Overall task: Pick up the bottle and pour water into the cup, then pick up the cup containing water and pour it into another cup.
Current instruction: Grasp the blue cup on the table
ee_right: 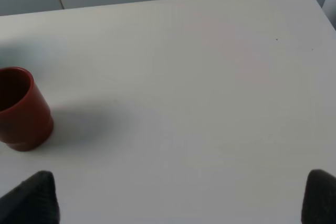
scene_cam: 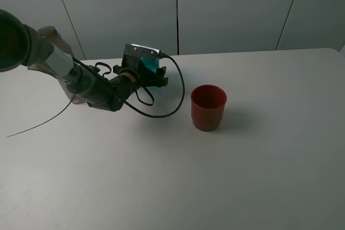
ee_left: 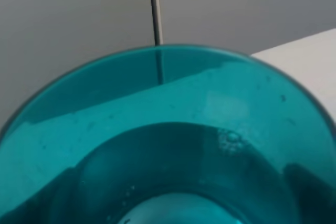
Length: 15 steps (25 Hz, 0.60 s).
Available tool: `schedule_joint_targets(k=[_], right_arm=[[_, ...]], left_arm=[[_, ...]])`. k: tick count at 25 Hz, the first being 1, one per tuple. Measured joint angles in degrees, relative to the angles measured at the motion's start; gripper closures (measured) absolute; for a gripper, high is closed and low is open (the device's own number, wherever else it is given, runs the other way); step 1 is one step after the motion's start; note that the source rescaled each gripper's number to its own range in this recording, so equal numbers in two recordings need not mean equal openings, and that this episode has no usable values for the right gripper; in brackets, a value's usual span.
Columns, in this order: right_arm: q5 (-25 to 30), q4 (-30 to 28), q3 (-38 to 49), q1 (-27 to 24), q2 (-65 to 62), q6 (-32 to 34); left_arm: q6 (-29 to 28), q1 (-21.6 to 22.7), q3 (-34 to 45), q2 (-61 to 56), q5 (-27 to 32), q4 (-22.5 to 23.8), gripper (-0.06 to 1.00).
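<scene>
While the left gripper [scene_cam: 151, 71] sits around the cup [ee_left: 173, 103], its jaws spread wide to either side, the views do not show whether they touch the cup's wall. The cup holds water and is toward the back of the table [scene_cam: 215, 181], left of the middle. The red cup [scene_cam: 208, 107] stands apart, to its right in the high view. The bottle [scene_cam: 54, 35] is behind the left arm, far left. The right gripper [ee_right: 176, 196] hangs over the table, fingers spread, holding nothing.
</scene>
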Motion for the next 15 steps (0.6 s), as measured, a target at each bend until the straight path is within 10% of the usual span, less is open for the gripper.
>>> schedule_joint_targets(k=[15], right_arm=[[0.00,0.00,0.00,0.00,0.00,0.00]], left_arm=[[-0.25,0.00,-4.47,3.76,-0.28,2.29,-0.03]])
